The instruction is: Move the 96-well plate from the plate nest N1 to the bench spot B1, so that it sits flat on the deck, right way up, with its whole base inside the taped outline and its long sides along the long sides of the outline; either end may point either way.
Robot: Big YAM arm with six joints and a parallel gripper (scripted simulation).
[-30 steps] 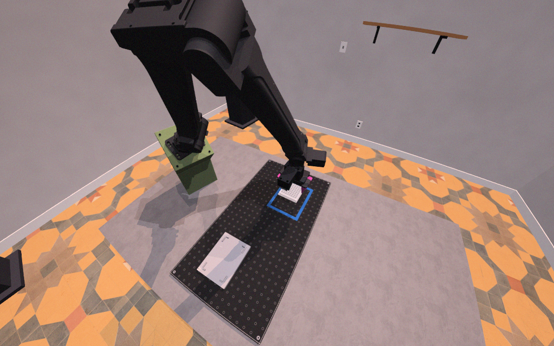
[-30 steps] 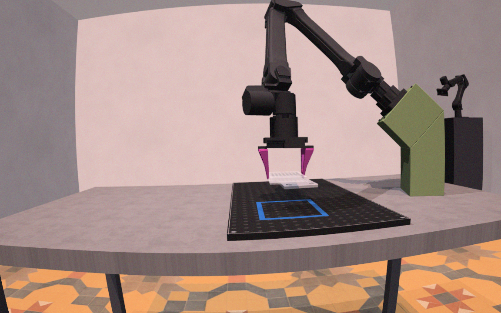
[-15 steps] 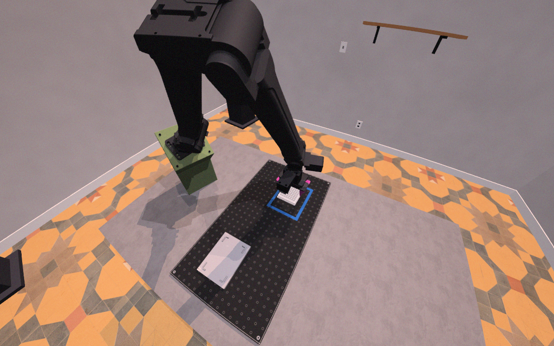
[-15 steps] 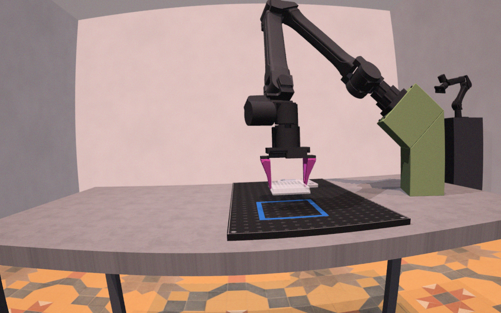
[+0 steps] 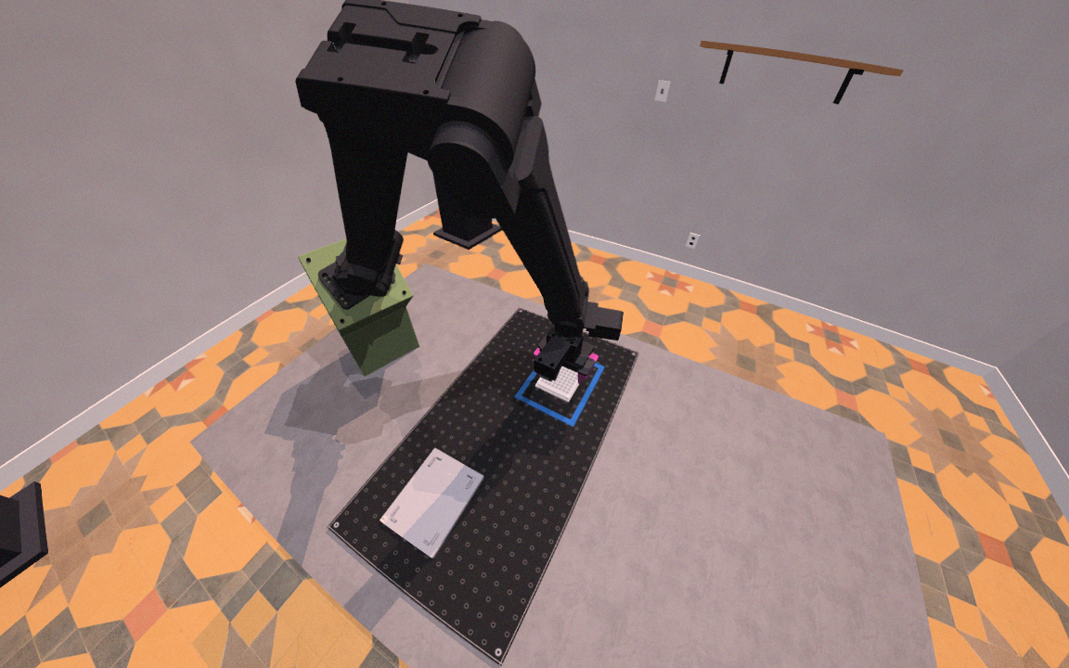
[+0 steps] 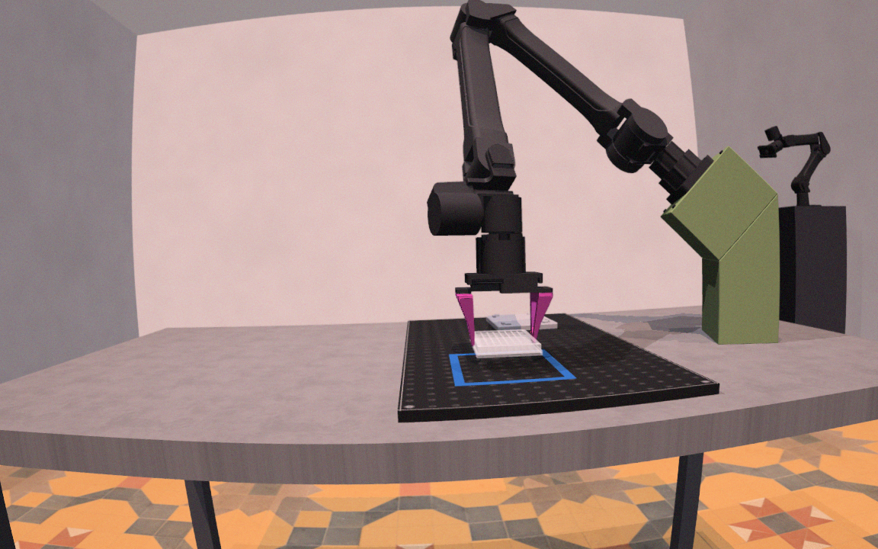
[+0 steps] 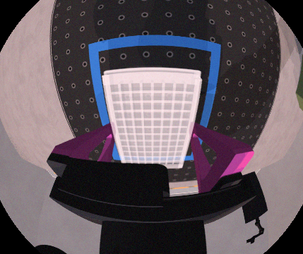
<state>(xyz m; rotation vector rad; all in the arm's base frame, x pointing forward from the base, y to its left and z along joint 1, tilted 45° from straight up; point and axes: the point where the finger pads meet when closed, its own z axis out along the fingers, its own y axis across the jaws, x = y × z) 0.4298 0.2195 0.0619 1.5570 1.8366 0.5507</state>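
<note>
From the top view the wrist housing hid much of the hand (image 5: 565, 358), so only the magenta tips of its fingers (image 5: 594, 357) and part of the 96-well plate (image 5: 556, 385) could be seen. In the wrist view the black hand body cut off the near end of the plate, and whether its base touched the deck could not be told from any view.

The hand (image 6: 504, 326) was clenched on the 96-well plate (image 6: 507, 341), one magenta finger (image 6: 466, 316) pressed against each of its long sides. The plate sat level and right way up between them, wells facing upward, low over the black perforated deck (image 6: 633, 382) on the desk (image 6: 224, 382).

Directly beneath the hand lay the blue taped outline (image 7: 94, 56) of B1. In the wrist view the 96-well plate (image 7: 151, 113) lay over the end of the outline nearer the hand, its long sides running along the outline's long sides, with bare deck showing inside the tape beyond its far end.

Well away from the hand, at the deck's other end, the plate nest (image 5: 431, 501) held nothing.
</note>
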